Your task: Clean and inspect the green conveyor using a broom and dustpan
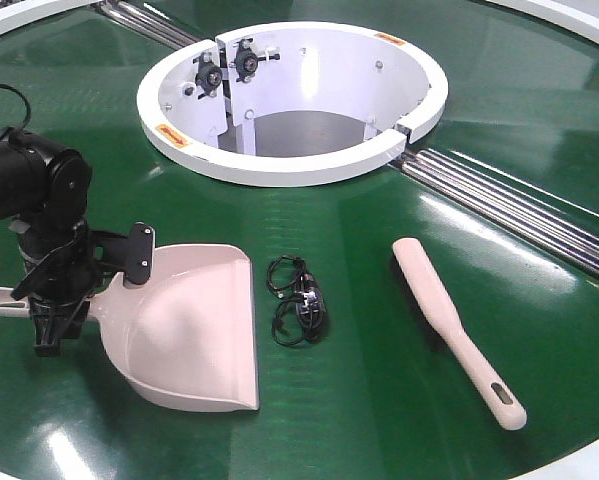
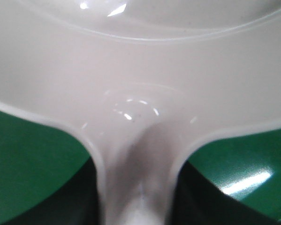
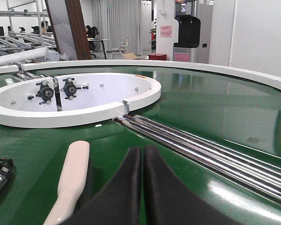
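Observation:
The pale pink dustpan (image 1: 189, 325) lies on the green conveyor (image 1: 379, 420) at the front left, mouth toward the right and handle pointing left. My left gripper (image 1: 57, 310) is shut on its handle. In the left wrist view the dark fingers (image 2: 79, 197) press both sides of the handle neck (image 2: 138, 140). The pale pink broom (image 1: 454, 325) lies flat at the right, its slotted handle end nearest me. In the right wrist view my right gripper (image 3: 142, 154) is shut and empty, held level well above the belt. It is outside the front view.
A black tangled piece of debris (image 1: 297, 300) lies on the belt between the dustpan and the broom. The white ring-shaped housing (image 1: 289, 165) stands at the back centre. Silver rollers (image 1: 519, 210) run in a gap from the ring to the right, and they also show in the right wrist view (image 3: 201, 145).

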Available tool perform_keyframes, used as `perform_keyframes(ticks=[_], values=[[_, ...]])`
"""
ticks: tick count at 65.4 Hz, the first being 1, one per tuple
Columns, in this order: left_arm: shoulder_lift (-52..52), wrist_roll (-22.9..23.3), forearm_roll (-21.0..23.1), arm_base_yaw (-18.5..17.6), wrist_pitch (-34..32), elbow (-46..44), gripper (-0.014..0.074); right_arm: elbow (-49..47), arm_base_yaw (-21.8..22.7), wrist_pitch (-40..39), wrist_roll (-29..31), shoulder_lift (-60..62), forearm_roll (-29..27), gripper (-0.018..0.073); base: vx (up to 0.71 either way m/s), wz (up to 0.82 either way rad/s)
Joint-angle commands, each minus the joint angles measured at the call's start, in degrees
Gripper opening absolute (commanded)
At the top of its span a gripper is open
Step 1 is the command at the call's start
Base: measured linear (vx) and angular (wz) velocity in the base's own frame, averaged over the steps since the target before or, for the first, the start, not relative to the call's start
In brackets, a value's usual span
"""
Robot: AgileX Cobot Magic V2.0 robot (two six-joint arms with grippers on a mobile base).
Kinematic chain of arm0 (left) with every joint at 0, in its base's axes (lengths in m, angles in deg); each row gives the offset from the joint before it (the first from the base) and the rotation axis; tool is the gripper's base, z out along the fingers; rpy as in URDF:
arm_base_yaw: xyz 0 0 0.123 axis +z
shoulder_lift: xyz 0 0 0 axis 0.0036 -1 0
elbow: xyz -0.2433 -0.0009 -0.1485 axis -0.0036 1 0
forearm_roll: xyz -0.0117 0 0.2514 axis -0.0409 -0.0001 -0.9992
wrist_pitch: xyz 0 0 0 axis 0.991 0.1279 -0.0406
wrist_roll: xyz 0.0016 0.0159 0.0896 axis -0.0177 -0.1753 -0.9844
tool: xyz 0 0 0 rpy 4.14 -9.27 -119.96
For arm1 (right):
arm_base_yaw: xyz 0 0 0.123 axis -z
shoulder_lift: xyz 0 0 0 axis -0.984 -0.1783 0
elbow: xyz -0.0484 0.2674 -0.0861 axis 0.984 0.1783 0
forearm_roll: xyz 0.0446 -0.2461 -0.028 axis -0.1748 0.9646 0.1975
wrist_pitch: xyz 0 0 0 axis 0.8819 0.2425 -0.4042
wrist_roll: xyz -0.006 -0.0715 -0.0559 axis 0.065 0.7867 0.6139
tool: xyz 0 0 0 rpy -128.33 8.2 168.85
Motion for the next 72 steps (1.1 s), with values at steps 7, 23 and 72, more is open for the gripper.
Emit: perform_keyframes(ticks=[7,23,72], values=[[2.50,1.27,0.78,-0.36,-0.84,-1.46,-0.0008,0.21,-0.07,-4.00,0.16,0.59,0.19,-0.0008,0.00,0.00],[2.50,1.21,0.78,-0.36,-1.35,-1.46,-0.0008,0.21,-0.07,-4.00,0.16,0.59,0.19,-0.0008,0.00,0.00],[2.50,1.21,0.78,-0.36,-1.32,-1.46,-0.0006,0.21,-0.07,-4.07,0.16,0.59,0.19,-0.0008,0.00,0.00]])
